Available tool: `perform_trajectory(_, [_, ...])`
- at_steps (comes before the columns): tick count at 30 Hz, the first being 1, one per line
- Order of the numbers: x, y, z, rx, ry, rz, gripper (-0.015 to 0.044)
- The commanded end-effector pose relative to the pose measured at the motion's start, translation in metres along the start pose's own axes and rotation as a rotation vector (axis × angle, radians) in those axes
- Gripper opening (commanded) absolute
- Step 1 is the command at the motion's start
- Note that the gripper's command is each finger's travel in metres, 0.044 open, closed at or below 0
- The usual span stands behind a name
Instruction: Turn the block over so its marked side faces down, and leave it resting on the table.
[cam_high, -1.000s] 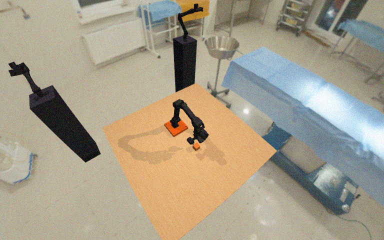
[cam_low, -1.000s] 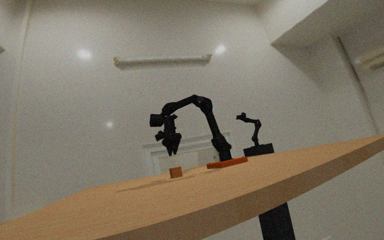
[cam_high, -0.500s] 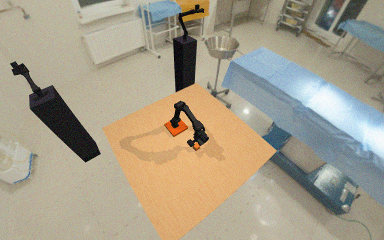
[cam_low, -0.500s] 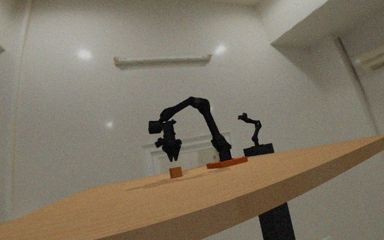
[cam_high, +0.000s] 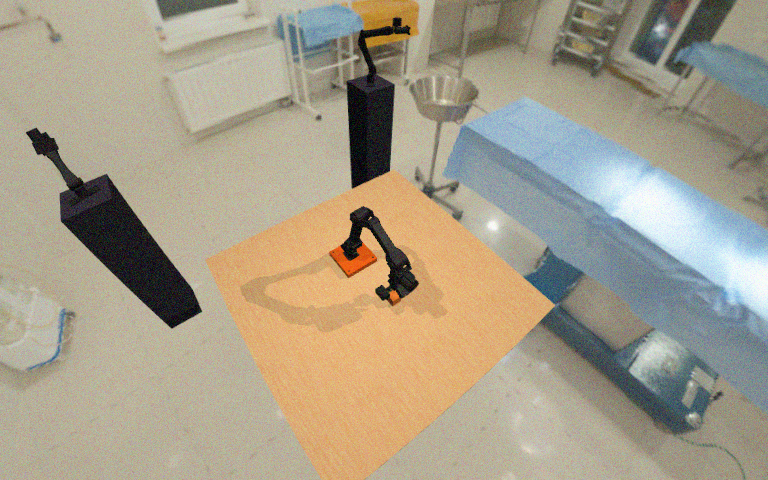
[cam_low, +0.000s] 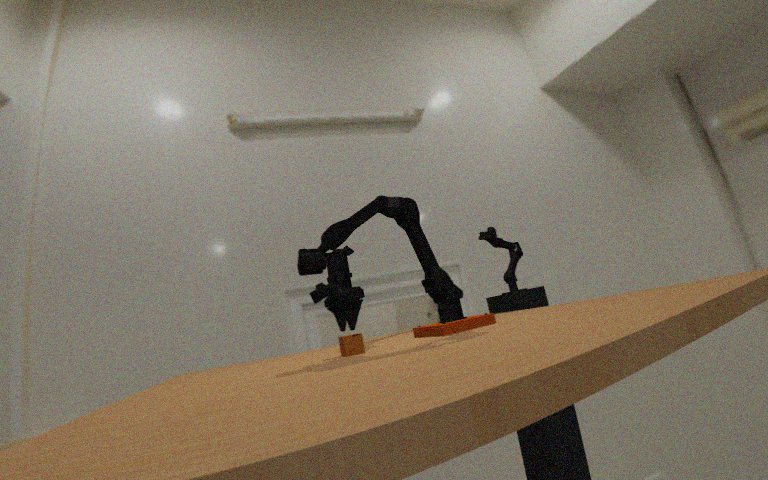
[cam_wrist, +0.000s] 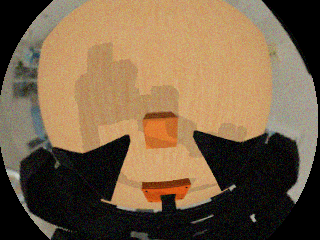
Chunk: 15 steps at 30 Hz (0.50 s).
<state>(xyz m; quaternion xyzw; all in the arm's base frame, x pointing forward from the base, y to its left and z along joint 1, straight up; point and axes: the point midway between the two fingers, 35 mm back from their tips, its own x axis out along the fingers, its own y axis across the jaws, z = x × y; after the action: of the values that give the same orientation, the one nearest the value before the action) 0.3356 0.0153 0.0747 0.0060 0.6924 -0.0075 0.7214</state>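
The small orange block (cam_high: 394, 298) (cam_low: 351, 345) (cam_wrist: 160, 135) rests flat on the wooden table (cam_high: 339, 384) (cam_low: 396, 390) (cam_wrist: 210, 55). Its upper face looks plain orange in the wrist view, partly shaded; one narrow side face there is darker brown. I cannot make out a mark on any visible face, and its underside is hidden. My gripper (cam_low: 348, 329) (cam_wrist: 162, 136) is open and empty. It points down just above the block, with the block lying between the two fingers as seen in the wrist view. In the exterior view a small gap shows between fingertips and block.
The arm's orange base plate (cam_high: 353, 268) (cam_low: 478, 321) (cam_wrist: 155, 192) is on the table behind the block. Arm shadows lie around the block. Two dark pillars (cam_high: 370, 130) (cam_high: 130, 249), each bearing another black arm, stand beyond the table's edges.
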Motion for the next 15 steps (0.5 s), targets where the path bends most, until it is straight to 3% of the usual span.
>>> perform_trajectory(1, [0.01,0.001,-0.003,-0.006,0.013,0.005,0.044])
perform_trajectory(15, [0.032,0.001,-0.004,-0.006,0.013,0.005,0.044])
